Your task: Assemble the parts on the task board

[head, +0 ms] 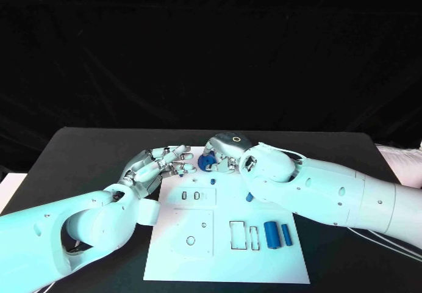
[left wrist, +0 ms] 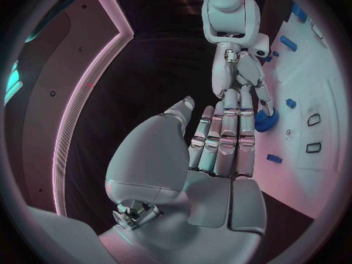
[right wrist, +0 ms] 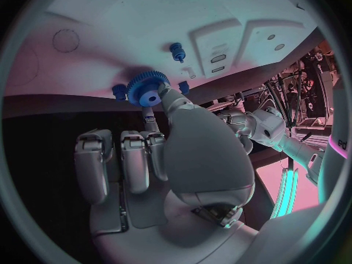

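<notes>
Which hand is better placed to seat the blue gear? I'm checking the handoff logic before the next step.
Right. The right hand already has its fingertips on the blue gear at the far end of the task board. The left hand hovers beside it, fingers extended, holding nothing.

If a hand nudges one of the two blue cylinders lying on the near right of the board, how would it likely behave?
The cylinders look round and lie on their sides on the flat white board, so a sideways push would probably roll one. They look rigid, unlikely to bend. They are small and look like plastic, so probably light; the smooth surface might slip in a loose pinch.
</notes>
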